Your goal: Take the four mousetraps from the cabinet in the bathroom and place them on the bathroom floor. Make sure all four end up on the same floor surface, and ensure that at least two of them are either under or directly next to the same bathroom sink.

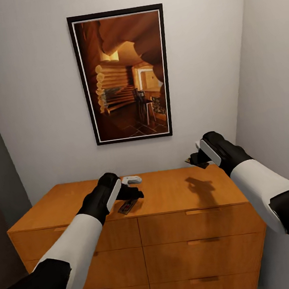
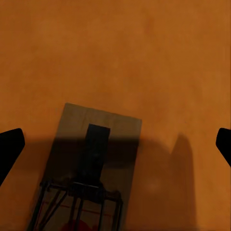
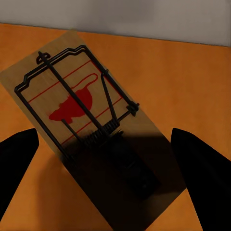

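Fingers spread above a mousetrap lying on the cabinet.

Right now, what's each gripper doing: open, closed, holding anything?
Left gripper: jaws open, empty, above a mousetrap on the cabinet top.
Right gripper: jaws partly closed, holding up another mousetrap near the wall.
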Tool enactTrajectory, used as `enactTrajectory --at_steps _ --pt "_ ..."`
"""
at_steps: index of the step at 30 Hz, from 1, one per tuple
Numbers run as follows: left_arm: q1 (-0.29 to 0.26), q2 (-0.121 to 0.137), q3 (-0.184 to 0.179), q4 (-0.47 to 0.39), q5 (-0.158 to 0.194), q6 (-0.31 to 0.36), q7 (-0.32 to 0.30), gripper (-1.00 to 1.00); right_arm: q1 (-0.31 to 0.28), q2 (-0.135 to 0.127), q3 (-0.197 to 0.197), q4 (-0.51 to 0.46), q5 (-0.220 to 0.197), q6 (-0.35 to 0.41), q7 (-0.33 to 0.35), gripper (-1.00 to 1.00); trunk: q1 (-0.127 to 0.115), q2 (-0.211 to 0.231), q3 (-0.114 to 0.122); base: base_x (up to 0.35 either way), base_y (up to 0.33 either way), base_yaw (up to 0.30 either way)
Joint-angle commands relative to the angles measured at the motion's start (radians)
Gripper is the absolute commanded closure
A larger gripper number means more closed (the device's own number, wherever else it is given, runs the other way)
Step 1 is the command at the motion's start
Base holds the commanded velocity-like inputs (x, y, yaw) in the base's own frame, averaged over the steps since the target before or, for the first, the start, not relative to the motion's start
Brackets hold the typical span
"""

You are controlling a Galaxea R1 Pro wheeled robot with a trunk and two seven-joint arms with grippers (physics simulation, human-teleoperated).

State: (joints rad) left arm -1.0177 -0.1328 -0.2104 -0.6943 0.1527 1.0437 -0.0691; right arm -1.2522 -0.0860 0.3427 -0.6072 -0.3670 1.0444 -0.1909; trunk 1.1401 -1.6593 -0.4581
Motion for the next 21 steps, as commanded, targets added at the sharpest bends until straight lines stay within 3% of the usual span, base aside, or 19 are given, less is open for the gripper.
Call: enactTrajectory --at_steps 1,5,13,21 --pt "-0.001 0.001 -0.002 0.004 0.002 0.003 0.0 -1.0 -0.001 -0.001 0.007 -0.001 -0.011 0.003 -0.008 1.0 0.0 -0.001 -0.001 0.0 0.0 0.0" --pt "-0.001 0.003 -0.001 0.01 -0.005 0.003 0.0 -1.0 -0.001 -0.001 0.007 0.0 -0.01 0.003 -0.009 1.0 0.0 -0.001 -0.001 0.0 0.0 0.0" --pt "-0.001 0.001 0.002 0.011 -0.087 0.003 0.0 -1.0 -0.001 -0.001 0.008 0.001 -0.01 0.003 -0.01 1.0 0.0 -0.001 -0.001 0.0 0.0 0.0" --pt "-0.001 0.001 0.004 0.013 -0.111 0.003 0.0 -1.0 -0.001 -0.001 0.009 0.001 -0.01 0.003 -0.01 1.0 0.0 -0.001 -0.001 0.0 0.0 0.0"
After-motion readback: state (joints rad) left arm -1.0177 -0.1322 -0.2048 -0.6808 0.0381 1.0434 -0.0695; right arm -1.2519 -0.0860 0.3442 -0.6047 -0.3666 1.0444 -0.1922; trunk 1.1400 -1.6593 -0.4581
